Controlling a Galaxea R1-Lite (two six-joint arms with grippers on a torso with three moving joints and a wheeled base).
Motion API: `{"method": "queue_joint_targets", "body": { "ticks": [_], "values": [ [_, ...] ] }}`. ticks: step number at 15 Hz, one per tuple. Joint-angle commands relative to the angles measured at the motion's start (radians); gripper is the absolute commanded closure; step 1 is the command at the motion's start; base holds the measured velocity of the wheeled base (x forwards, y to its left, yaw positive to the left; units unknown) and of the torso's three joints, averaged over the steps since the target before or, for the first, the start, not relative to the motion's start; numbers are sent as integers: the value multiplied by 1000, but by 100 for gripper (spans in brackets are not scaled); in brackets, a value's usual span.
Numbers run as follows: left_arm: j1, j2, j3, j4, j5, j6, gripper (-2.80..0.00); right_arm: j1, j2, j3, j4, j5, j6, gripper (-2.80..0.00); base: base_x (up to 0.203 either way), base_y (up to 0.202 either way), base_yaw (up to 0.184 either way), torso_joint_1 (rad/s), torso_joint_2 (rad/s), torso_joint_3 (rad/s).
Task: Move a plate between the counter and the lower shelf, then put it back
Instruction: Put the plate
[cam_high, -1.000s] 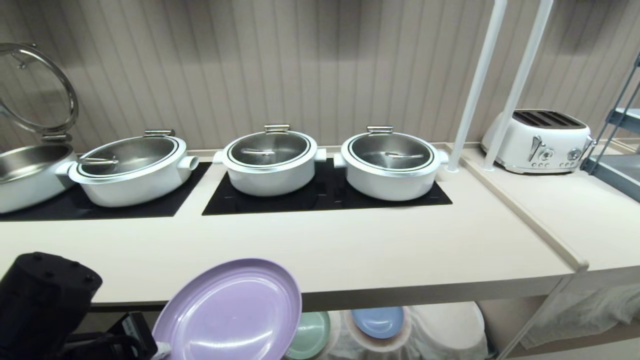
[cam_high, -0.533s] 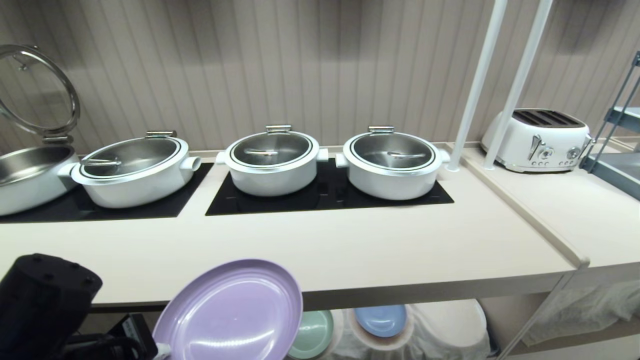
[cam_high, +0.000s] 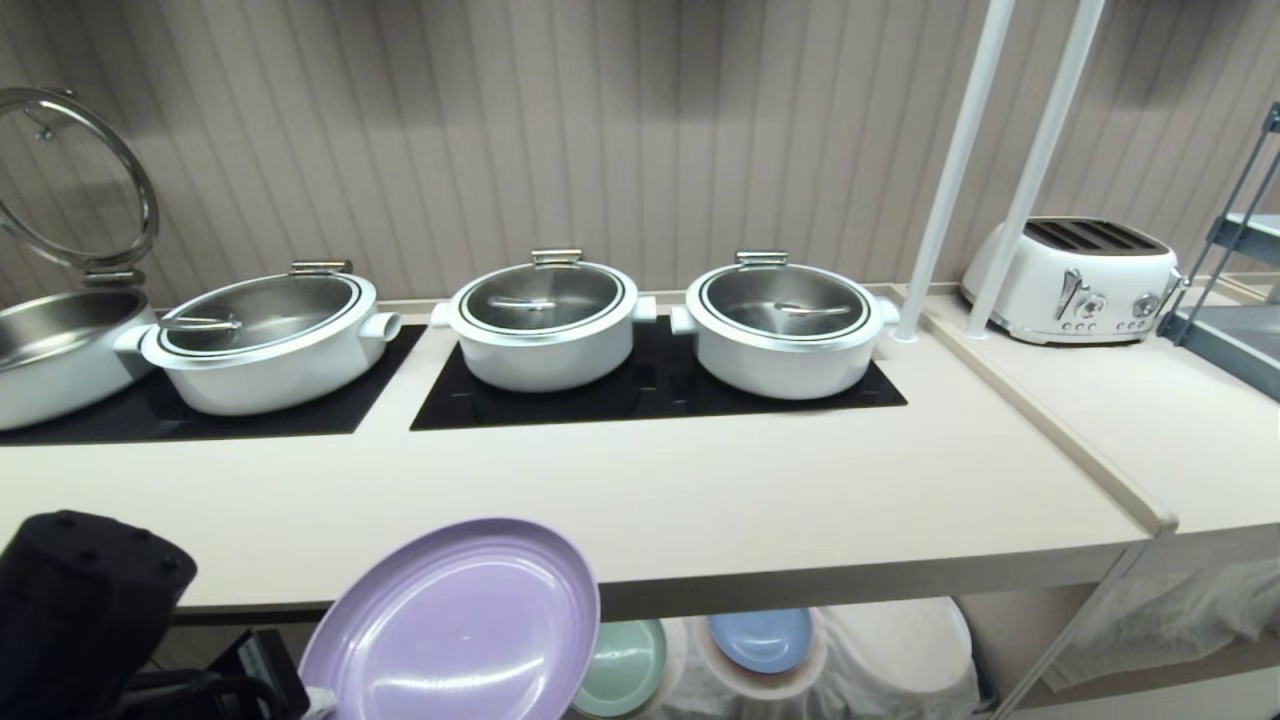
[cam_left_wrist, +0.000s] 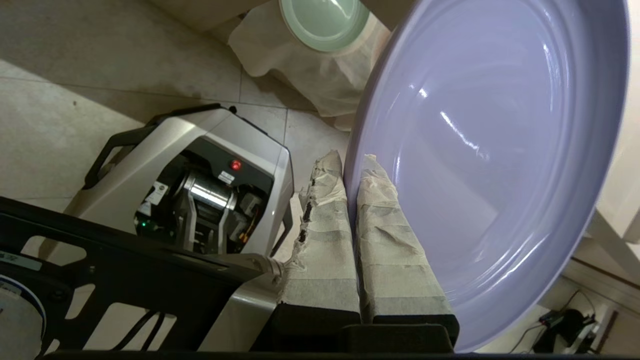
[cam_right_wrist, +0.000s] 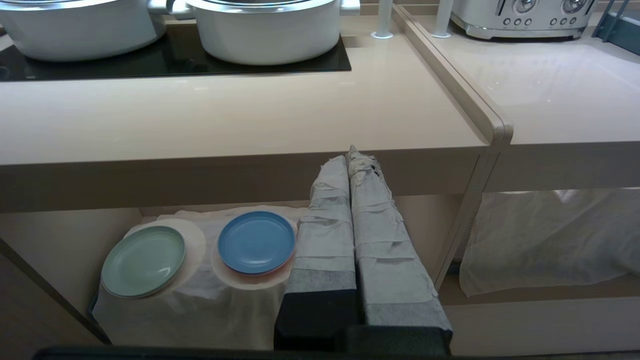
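Note:
The lilac plate (cam_high: 455, 630) hangs tilted in the air in front of the counter (cam_high: 700, 500), overlapping its front edge at the lower left of the head view. My left gripper (cam_left_wrist: 350, 162) is shut on the plate's rim (cam_left_wrist: 490, 140), one taped finger on each face. Under the counter lies the lower shelf (cam_right_wrist: 65, 235), its white cloth carrying a mint-green plate (cam_right_wrist: 143, 261) and a blue plate (cam_right_wrist: 256, 242). My right gripper (cam_right_wrist: 350, 155) is shut on nothing and stays level before the counter's front edge, right of the blue plate.
Three lidded white pots (cam_high: 545, 320) stand on black hob panels (cam_high: 650, 395), and one more with its lid raised is at far left. A white toaster (cam_high: 1075, 280) and two white poles (cam_high: 945, 170) are at right. My base (cam_left_wrist: 200, 185) is below the left gripper.

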Motion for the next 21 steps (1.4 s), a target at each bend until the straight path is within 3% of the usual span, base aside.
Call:
{"method": "queue_joint_targets", "body": {
  "ticks": [1, 5, 8, 12, 21],
  "values": [
    [14, 17, -8, 1, 2, -1, 0, 0, 0, 0, 0, 0, 1, 0, 0, 0, 0, 0, 0, 0],
    [55, 107, -26, -16, 24, 14, 0, 0, 0, 0, 0, 0, 1, 0, 0, 0, 0, 0, 0, 0],
    [141, 192, -56, -38, 36, 93, 0, 0, 0, 0, 0, 0, 1, 0, 0, 0, 0, 0, 0, 0],
    [244, 332, -102, -172, 28, 202, 0, 0, 0, 0, 0, 0, -1, 0, 0, 0, 0, 0, 0, 0],
    [350, 691, -409, -217, -41, 215, 0, 0, 0, 0, 0, 0, 0, 0, 0, 0, 0, 0, 0, 0]
  ]
}}
